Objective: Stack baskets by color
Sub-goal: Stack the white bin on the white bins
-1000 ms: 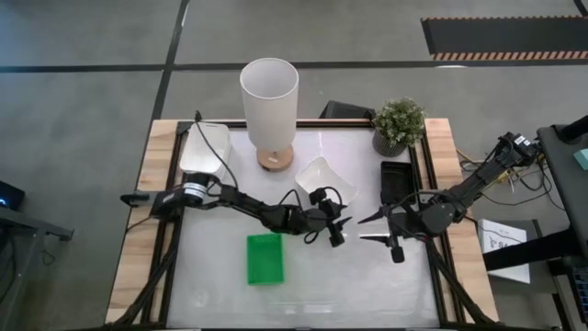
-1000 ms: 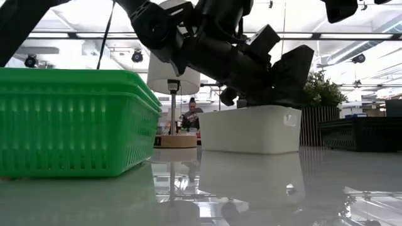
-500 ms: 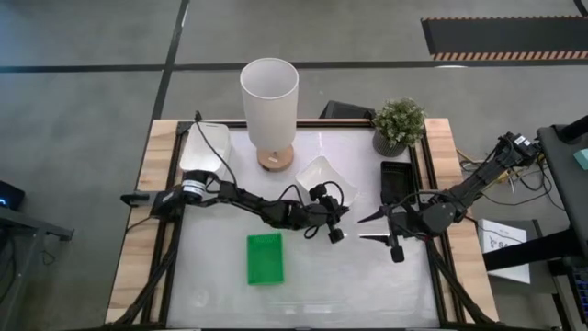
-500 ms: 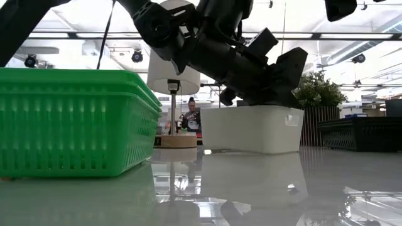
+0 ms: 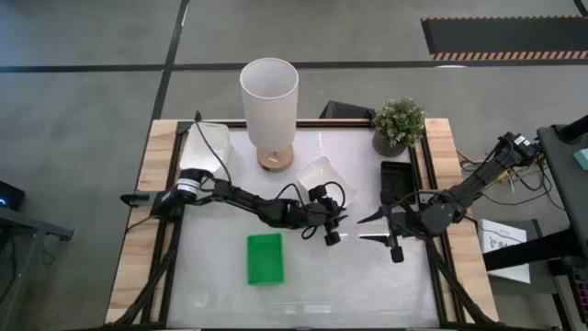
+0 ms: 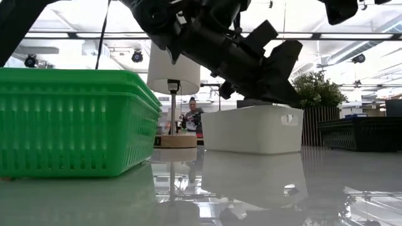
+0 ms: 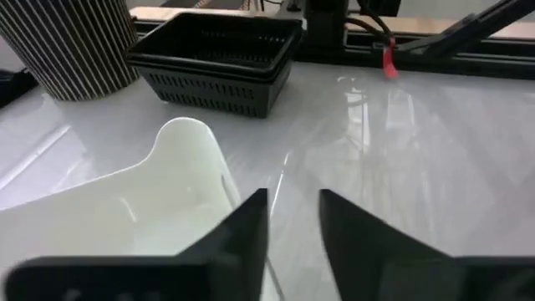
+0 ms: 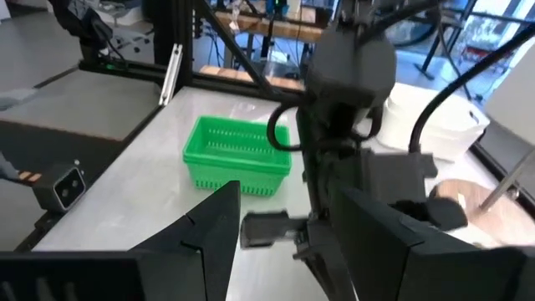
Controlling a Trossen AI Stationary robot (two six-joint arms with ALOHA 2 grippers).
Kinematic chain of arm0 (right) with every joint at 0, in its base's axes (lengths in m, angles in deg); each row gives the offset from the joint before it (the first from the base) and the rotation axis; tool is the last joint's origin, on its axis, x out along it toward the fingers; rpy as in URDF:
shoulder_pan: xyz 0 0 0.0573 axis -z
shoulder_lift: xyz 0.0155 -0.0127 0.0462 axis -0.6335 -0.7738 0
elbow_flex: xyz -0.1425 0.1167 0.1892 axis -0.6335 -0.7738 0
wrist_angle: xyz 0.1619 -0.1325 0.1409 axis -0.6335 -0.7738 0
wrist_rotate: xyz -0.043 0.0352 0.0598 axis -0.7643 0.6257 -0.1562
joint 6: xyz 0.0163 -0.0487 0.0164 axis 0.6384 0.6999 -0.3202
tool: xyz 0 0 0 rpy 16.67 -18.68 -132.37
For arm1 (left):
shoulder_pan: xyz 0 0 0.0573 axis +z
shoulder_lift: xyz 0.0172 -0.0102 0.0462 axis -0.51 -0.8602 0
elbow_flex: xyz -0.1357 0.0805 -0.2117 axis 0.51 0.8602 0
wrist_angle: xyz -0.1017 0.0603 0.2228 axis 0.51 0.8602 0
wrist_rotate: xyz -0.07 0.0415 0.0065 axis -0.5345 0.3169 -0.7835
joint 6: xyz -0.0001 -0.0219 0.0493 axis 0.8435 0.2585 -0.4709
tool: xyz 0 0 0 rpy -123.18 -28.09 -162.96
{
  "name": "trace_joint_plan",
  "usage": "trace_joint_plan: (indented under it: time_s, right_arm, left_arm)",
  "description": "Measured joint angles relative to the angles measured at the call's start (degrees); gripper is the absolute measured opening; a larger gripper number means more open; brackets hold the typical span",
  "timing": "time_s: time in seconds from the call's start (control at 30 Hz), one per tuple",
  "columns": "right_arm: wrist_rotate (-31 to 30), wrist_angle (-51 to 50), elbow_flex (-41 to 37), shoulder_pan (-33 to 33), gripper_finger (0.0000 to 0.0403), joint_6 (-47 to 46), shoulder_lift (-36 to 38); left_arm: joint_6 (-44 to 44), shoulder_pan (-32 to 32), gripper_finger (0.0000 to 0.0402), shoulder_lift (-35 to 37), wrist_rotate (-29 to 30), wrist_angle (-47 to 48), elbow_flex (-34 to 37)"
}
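A glossy white table point(image 5: 303, 290) with wooden side rails fills the frame's centre. On it: a green basket point(image 5: 265, 258) lower centre, white baskets upper left point(image 5: 205, 147) and centre point(image 5: 322, 176), black baskets point(image 5: 397, 179) right, a lamp point(image 5: 270, 110) and potted plant point(image 5: 398, 126) along the top.

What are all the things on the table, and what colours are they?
Green baskets: one stack, bright green, near the table's front, left of centre; how many are nested I cannot tell.
White basket: one, white, mid-table, right of the lamp.
White baskets by the corner: white, back left corner; number nested unclear.
Black baskets: at least two nested, black mesh, right side, in front of the plant.
Lamp: one, tall white cylinder on a wooden base, back centre.
Potted plant: one, green, back right.
Table: one, glossy white top, wooden edges.
Left gripper: dark, just in front of the middle white basket.
Right gripper: dark, open, empty, right of centre.
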Motion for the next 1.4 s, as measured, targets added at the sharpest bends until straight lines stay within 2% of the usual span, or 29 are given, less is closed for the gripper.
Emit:
trace_joint_plan:
  time_s: [0.17, 0.3, 0.6, 0.77, 0.93, 1.27, 1.4]
  right_arm:
    - [0.00, -1.43, -0.02, 0.00, 0.0176, -1.08, -0.03]
    - [0.00, -1.45, -0.02, 0.00, 0.0176, -1.08, -0.03]
    - [-0.02, -1.45, -0.09, 0.00, 0.0176, -1.04, -0.03]
    - [-0.02, -1.48, -0.09, 0.00, 0.0176, -0.96, -0.03]
    - [-0.02, -1.45, -0.09, 0.00, 0.0176, -0.78, -0.03]
    - [-0.04, -1.60, -0.13, 0.00, 0.0176, -0.81, -0.06]
    - [-0.07, -1.50, -0.13, 0.00, 0.0176, -0.34, -0.06]
  left_arm:
    - [0.71, 0.62, 0.0162, -0.47, 1.12, -0.79, 0.51]
    - [0.14, 1.28, 0.0192, -0.47, 2.65, -0.72, 0.78]
    - [0.10, 2.11, 0.0196, -0.07, 3.15, 0.19, 0.00]
    - [-1.30, 2.08, 0.0196, 2.74, 3.21, -0.66, -0.49]
    - [-4.40, 3.18, 0.0196, 2.83, 5.90, -0.25, -0.22]
    - [-4.07, 4.61, 0.0195, 0.00, 3.66, -0.93, 0.96]
    - [-4.07, 4.57, 0.0179, 0.04, 3.02, -0.60, 1.05]
